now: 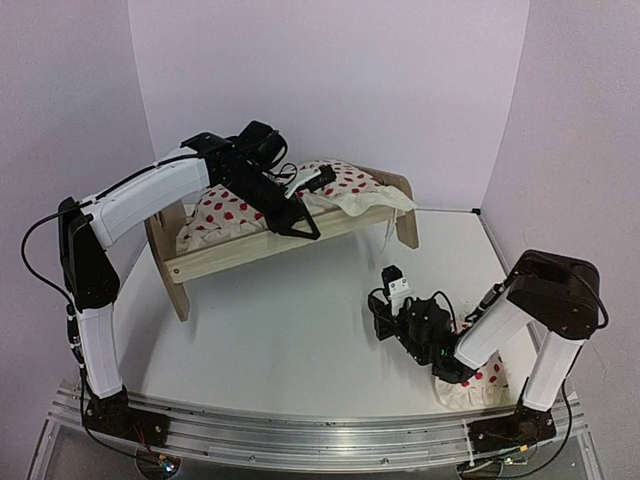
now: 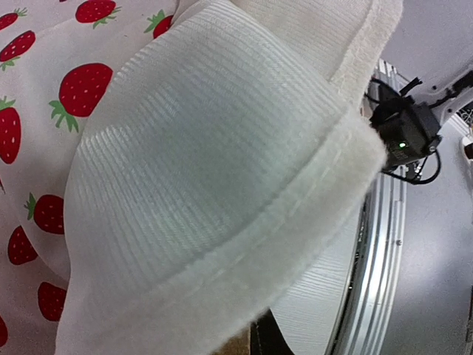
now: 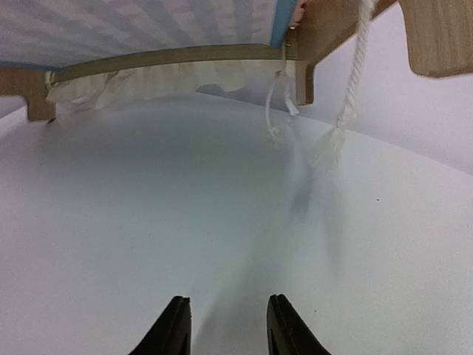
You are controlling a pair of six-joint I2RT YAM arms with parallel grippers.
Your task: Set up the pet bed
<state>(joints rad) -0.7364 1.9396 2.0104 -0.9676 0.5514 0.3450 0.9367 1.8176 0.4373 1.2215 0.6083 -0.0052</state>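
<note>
The pet bed (image 1: 250, 252) is held up, tilted, over the back of the table, a light plywood frame. The cream strawberry-spotted blanket (image 1: 225, 210) lies over it. My left gripper (image 1: 298, 222) is above the middle of the bed, shut on its wooden front rail. In the left wrist view the blanket's white ribbed underside (image 2: 207, 163) fills the middle of the frame and hides the fingers. My right gripper (image 1: 383, 305) is open and empty, low over the table in front of the bed (image 3: 225, 325). The right wrist view shows the striped mattress (image 3: 148, 29) from below.
A strawberry-spotted pillow (image 1: 478, 385) lies under the right arm near the front right. White cords (image 3: 325, 140) hang from the bed's right end. A footboard (image 1: 405, 215) stands at the bed's right end. An aluminium rail (image 1: 300, 430) runs along the near edge.
</note>
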